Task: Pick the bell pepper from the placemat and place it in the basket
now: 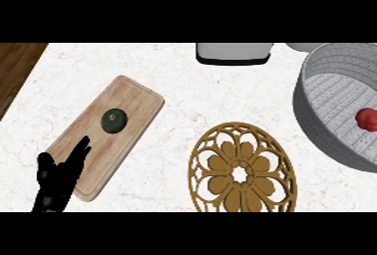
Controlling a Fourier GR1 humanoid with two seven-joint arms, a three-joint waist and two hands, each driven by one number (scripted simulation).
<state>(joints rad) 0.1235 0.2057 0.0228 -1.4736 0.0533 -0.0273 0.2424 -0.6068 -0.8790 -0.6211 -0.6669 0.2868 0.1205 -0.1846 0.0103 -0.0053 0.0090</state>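
A red bell pepper (366, 118) lies inside the grey basket (310, 117) at the right edge, partly cut off by the frame. The round, tan openwork placemat (221, 165) lies at the lower middle with nothing on it. My left hand (57, 179) shows at the lower left, over the near end of a wooden cutting board, fingers straight and holding nothing. It is far from both the placemat and the basket. My right hand does not show in this view.
A wooden cutting board (132, 102) lies slanted at the left with a dark green round vegetable (113, 121) on it. A white container (233, 54) stands at the back edge. Dark wood (15, 69) borders the counter's far left.
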